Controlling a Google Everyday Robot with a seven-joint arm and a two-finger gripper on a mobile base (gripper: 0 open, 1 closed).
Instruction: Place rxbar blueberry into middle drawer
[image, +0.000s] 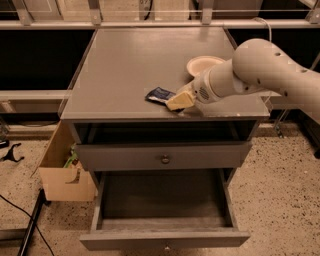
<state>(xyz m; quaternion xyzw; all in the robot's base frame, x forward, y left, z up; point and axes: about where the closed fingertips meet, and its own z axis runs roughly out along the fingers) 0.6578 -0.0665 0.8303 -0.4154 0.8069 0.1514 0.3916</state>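
Dark-blue rxbar blueberry (158, 94) lies on the grey surface (125, 70), gripper (179, 100) at its right end; jaws: cannot tell. Middle drawer (160, 240) stands open; lift and transfer remain.

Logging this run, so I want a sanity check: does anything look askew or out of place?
Nothing looks spilled or damaged. The rxbar blueberry lies askew near the front edge of the tabletop, with the hand at its right end. The middle drawer stands pulled out. A cardboard box sits on the floor nearby.
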